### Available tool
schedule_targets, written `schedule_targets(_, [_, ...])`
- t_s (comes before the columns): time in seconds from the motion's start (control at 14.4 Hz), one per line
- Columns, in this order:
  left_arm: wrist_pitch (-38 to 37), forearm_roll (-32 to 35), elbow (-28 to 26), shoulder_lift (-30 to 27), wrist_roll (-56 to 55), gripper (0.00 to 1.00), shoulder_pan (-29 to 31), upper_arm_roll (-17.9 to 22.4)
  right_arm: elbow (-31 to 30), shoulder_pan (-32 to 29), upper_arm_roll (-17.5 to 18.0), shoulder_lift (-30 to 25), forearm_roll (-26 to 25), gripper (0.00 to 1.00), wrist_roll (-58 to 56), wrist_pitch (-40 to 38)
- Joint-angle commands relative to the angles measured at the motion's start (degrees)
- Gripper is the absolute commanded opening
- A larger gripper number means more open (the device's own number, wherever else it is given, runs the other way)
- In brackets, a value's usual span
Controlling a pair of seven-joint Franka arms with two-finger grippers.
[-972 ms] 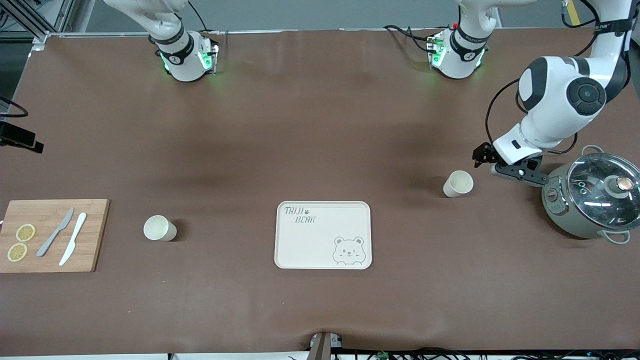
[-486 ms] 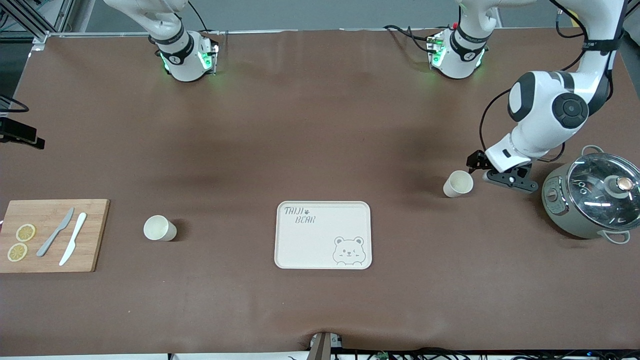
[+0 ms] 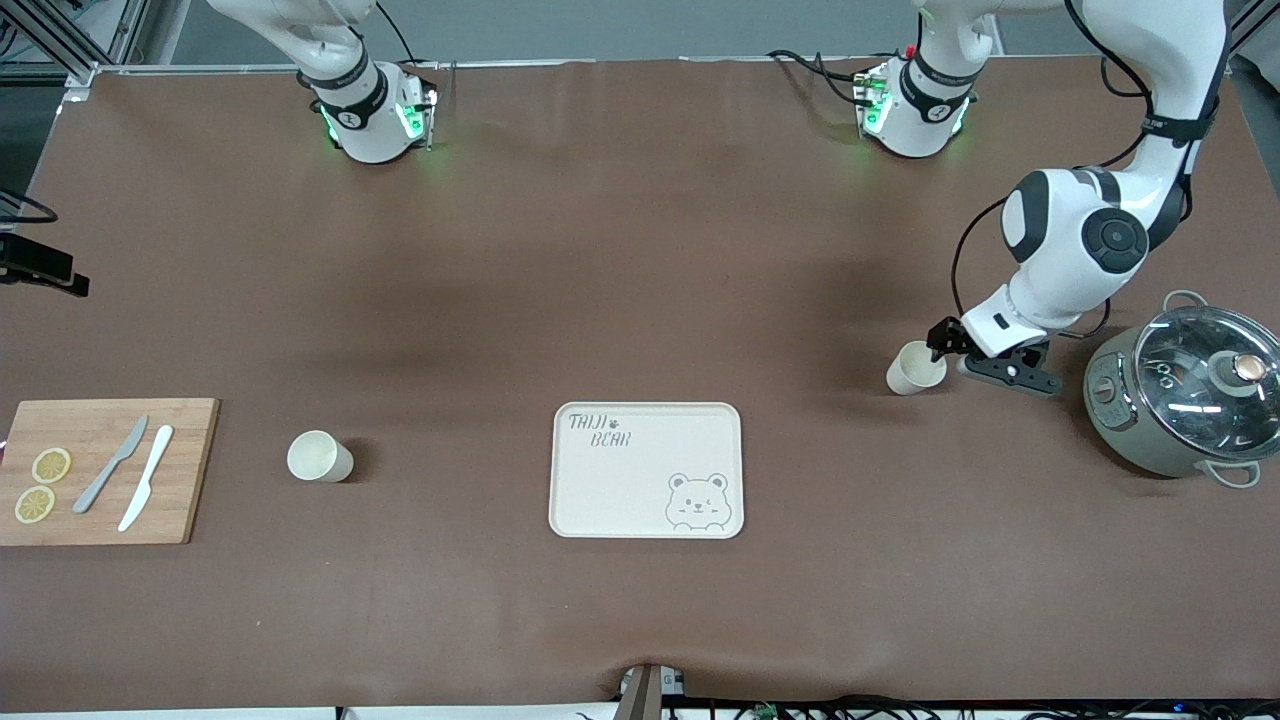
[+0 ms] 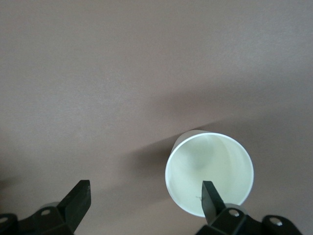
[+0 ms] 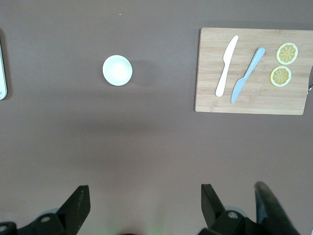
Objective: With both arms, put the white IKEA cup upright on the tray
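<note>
While our left gripper [image 4: 142, 196] hangs open beside the upright white plastic cup [image 3: 914, 368], we should centre it before closing.

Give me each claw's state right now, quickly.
Left claw: open, holding nothing, one finger over the white cup.
Right claw: open, holding nothing.

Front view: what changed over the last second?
The left arm's tool has swung away from the grey-green lidded pot and now sits open right at the small white cup near it, one finger over the rim; nothing gripped. Both cups, the cream bear tray and wooden cutting board stayed put. The right arm waits, tool open.
</note>
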Motion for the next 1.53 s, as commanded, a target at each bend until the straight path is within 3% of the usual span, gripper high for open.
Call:
schedule_targets(0.0, [2.06,0.5,-0.4,0.82,0.9,1.0,0.29,-0.2,0.47,-0.68,0.7,-0.25,-0.58,1.0,-0.91,-0.95])
schedule_targets(0.56, [6.55,0.23,-0.4,4.08,0.81,1.0,0.2,-0.29,0.2,-1.11,0.53,-0.25,-1.28,1.0,-1.08,-0.95])
schedule_targets(0.97, [8.84,0.23,-0.58,5.66,-0.23,1.0,0.11,-0.55,0.47,-9.27,0.53,-0.25,1.51,1.0,-0.38,-1.04])
schedule_targets(1.04, [8.84,-0.03,-1.01,5.4,-2.33,0.67,-0.06,-0.55,0.38,-9.55,0.44,-0.33,1.79,1.0,0.14,-0.95])
schedule_targets(1.11, [8.84,-0.03,-1.89,4.96,-4.7,0.2,-0.24,-0.64,0.38,-9.99,0.44,-0.25,1.7,1.0,0.49,-0.95])
schedule_targets(1.18, [9.44,0.49,-2.24,4.87,-4.81,0.0,-0.33,-1.08,0.21,-10.08,0.53,-0.07,2.05,1.0,0.49,-0.86])
schedule_targets(1.46, [15.15,0.5,-4.44,5.13,-5.6,0.0,-0.33,-1.87,0.12,-9.12,0.53,0.8,1.53,1.0,2.5,0.28])
